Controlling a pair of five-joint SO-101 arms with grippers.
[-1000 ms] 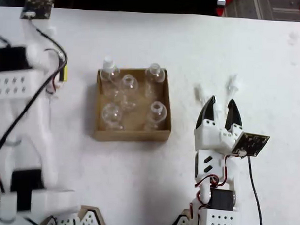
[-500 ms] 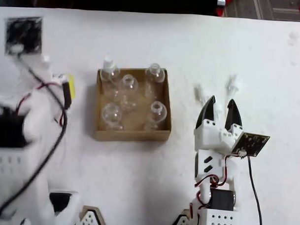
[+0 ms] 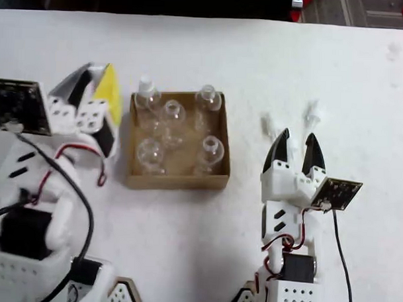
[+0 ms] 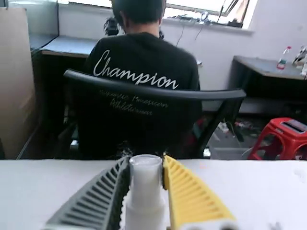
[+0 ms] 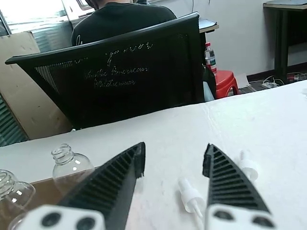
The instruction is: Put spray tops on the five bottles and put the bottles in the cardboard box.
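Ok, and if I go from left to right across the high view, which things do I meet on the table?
Left end effector, holding a spray top → cardboard box with the bottles inside → right end effector, fingers apart. The loose spray tops overlap that end effector, so they are left out.

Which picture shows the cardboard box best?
The high view. It looks down on the whole cardboard box, all four walls, with clear bottles standing in it. The right wrist view catches just a brown bit of it, low and side-on, beside two bottles.
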